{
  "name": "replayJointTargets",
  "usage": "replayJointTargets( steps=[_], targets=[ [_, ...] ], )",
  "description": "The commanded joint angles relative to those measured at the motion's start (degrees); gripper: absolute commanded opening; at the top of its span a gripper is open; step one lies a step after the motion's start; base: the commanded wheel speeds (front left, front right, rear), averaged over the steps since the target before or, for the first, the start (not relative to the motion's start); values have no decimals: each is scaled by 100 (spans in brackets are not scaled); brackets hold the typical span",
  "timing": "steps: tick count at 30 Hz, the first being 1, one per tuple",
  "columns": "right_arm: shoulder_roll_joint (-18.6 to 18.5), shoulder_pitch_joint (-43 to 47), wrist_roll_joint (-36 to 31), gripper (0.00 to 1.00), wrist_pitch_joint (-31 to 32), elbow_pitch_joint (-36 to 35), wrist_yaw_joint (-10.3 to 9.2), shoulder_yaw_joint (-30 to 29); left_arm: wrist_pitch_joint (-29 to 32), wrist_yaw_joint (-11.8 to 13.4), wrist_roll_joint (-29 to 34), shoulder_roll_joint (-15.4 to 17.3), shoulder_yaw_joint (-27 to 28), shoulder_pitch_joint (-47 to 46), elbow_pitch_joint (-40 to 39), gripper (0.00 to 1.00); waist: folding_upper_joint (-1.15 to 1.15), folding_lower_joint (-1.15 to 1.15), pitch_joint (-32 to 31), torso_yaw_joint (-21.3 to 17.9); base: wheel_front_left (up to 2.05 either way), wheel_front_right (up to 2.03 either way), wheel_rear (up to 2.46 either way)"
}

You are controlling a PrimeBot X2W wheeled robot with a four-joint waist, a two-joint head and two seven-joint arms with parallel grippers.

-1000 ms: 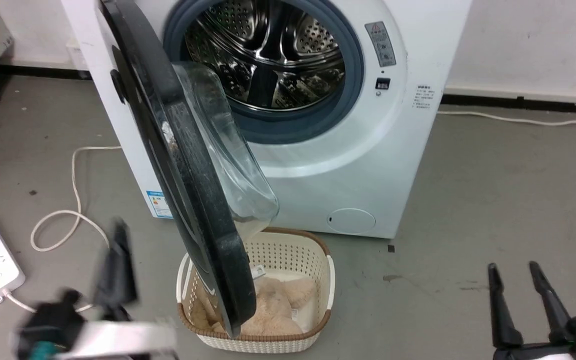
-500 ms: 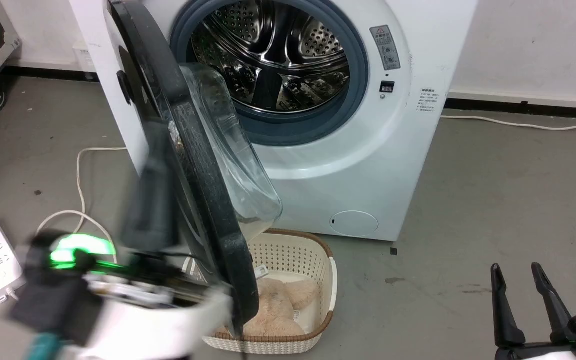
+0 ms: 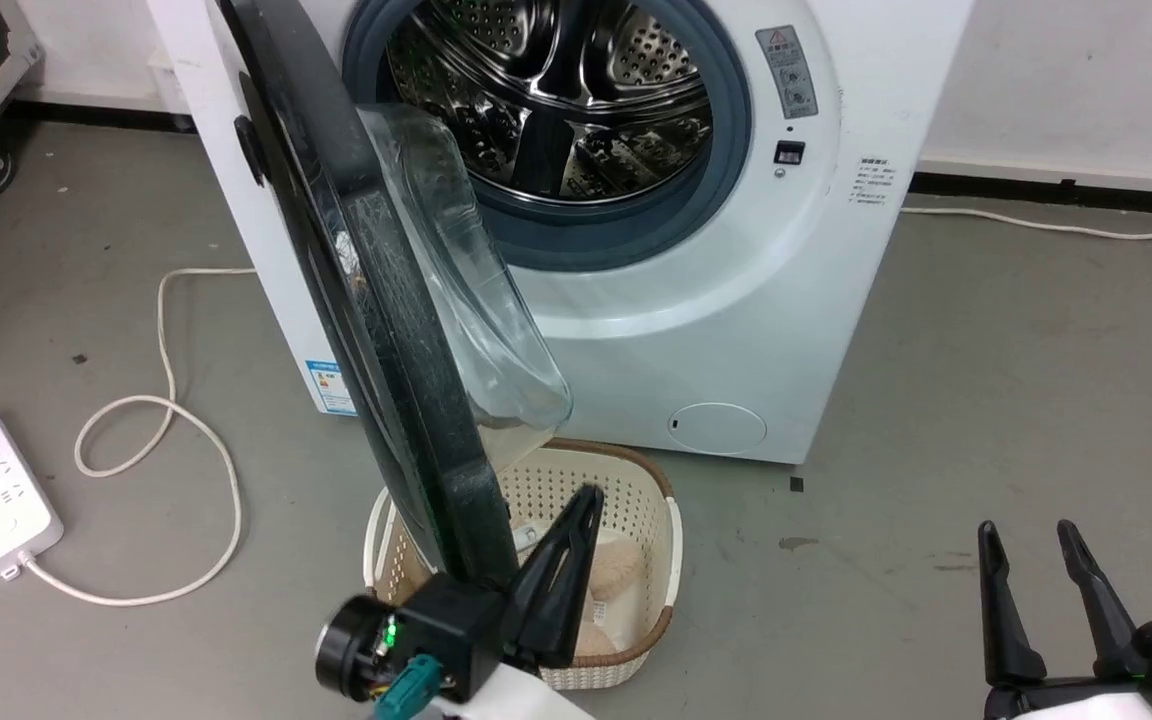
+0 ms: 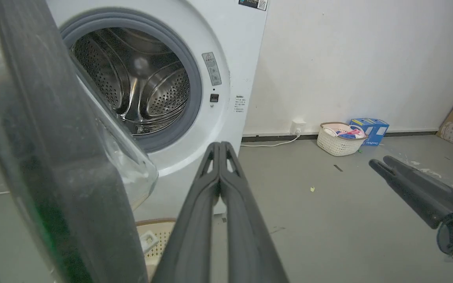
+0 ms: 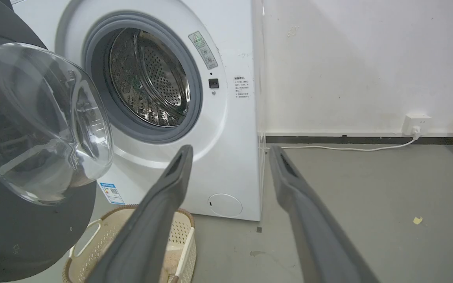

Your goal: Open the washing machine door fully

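Grey floor [image 3: 936, 400] | left hand [image 3: 586, 497] closed, beside door [image 3: 386, 330] | right hand [image 3: 1026, 530] parted, empty

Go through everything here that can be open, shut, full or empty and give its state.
washing machine door: open, swung well out.
drum: exposed, looks empty.
round flap: shut.
left gripper: shut, empty, beside the door's lower edge.
right gripper: open, empty.
basket: under the door's lower edge, holds something beige and fluffy.
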Motion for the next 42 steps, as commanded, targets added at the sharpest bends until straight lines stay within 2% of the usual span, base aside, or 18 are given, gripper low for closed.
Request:
replayJointTargets(
  steps=[1, 9, 15, 19, 24, 32, 42],
  targets=[
    [17, -74, 16, 100, -25, 15, -4, 10, -36, 13, -55, -10, -5, 42, 78, 0, 0, 0, 18, 6, 0, 0, 0],
    [17, -152, 4, 100, -25, 44, -4, 76, -355, 92, -219, 69, 294, -61, 1274, 0, 0, 0, 186, 65, 0, 0, 0],
    [17, -157, -22, 100, -25, 75, -4, 71, -633, 140, -304, 115, 467, -106, 1656, 0, 0, 0, 275, 272, 0, 0, 0],
    [17, -132, -32, 100, -25, 136, -4, 109, -736, 150, -316, 120, 456, -88, 1728, 0, 0, 0, 258, 563, 0, 0, 0],
    [17, -99, -31, 100, -25, 179, -4, 80, -786, 179, -333, 121, 432, -59, 1683, 0, 0, 0, 195, 1111, 0, 0, 0],
    [17, -209, -140, 100, -25, 268, -4, 255, -903, 299, -552, 173, 724, -88, 1611, 0, 0, 0, 378, 1922, 0, 0, 0],
    [17, -509, -493, 100, 185, 216, -4, 289, -1039, 486, -1090, 542, 1795, -645, 1850, 0, 0, 0, 1147, 2209, 0, 0, 0]
  ],
)
